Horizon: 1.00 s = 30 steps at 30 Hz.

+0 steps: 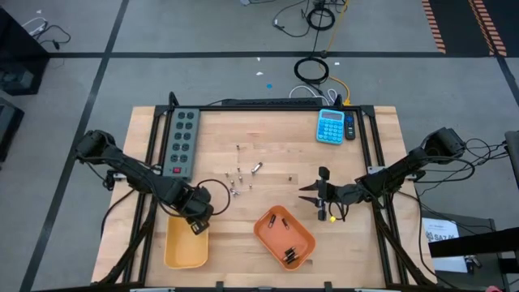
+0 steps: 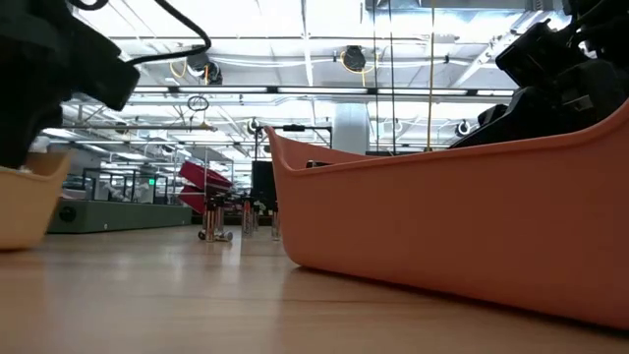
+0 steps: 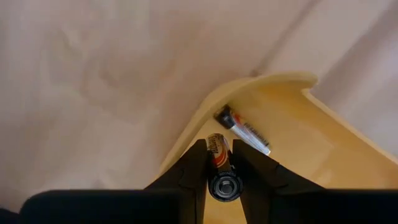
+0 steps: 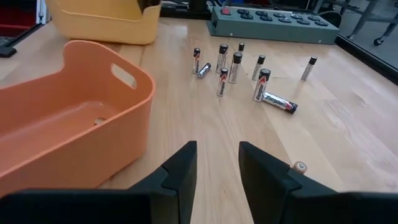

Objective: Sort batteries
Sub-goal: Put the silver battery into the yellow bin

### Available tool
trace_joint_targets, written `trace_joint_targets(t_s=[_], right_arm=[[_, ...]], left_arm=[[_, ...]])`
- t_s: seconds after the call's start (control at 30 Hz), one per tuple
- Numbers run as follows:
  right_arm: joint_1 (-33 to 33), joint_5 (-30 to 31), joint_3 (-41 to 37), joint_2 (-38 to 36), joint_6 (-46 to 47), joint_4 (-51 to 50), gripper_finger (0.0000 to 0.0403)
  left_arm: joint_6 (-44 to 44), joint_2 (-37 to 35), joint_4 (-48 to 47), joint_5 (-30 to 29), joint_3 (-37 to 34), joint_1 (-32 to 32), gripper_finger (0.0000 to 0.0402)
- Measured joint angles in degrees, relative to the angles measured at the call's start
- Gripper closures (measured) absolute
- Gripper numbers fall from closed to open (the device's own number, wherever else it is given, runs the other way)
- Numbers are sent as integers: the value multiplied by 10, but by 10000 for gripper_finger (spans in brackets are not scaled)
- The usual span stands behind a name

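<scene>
L gripper point(image 1: 197, 217): over 12 o'clock end of yellow tray point(image 1: 185, 251), table's 7 o'clock area. Fingers snug on a battery point(image 3: 218, 152), held lengthwise betw. them, nose aimed into tray.
Already in yellow tray: one battery point(image 3: 244, 129) lying flat near the rim, just beyond the held one.
R gripper point(image 1: 322, 195): 4 o'clock side of table, just off orange tray point(image 1: 285, 229) at its 1 o'clock. Jaws part-open, nothing betw. them. Waiting.
Orange tray contents: a few dark cells at its 5 o'clock corner, count unclear; two more nr its 12 o'clock side.
Loose batteries point(image 4: 231, 65): cluster at table centre, most standing upright, a couple lying flat; one point(image 1: 256, 168) apart at 12 o'clock of cluster. Tiny one point(image 4: 300, 166) alone nr R gripper.
Other stuff: power strip point(image 1: 181, 141) at 10 o'clock edge, calculator point(image 1: 330, 126) at 1 o'clock.
Step (guess): drop-off into yellow tray, release about due.
Risk 1: held cell sits right above tray rim – let go too early & could hit lip, bounce out onto table.
Risk 2: falling cell may knock the one already inside; harmless, but could roll.
Risk 3: upright cells in cluster stand close – next grab may topple neighbours, send them rolling toward table edge.
</scene>
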Motion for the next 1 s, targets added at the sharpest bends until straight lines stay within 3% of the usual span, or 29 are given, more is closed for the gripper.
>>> trace_joint_targets(t_s=[0.1, 0.23, 0.5, 1.0], right_arm=[[0, 0, 0, 0, 0, 0, 293], [0, 0, 0, 0, 0, 0, 293], [0, 0, 0, 0, -2, 0, 293], [0, 0, 0, 0, -1, 0, 293]], left_arm=[[0, 0, 3, -40, 0, 0, 314], [2, 0, 4, -52, 0, 0, 305], [50, 0, -20, -171, 0, 3, 302], [108, 0, -73, -243, 0, 51, 301]])
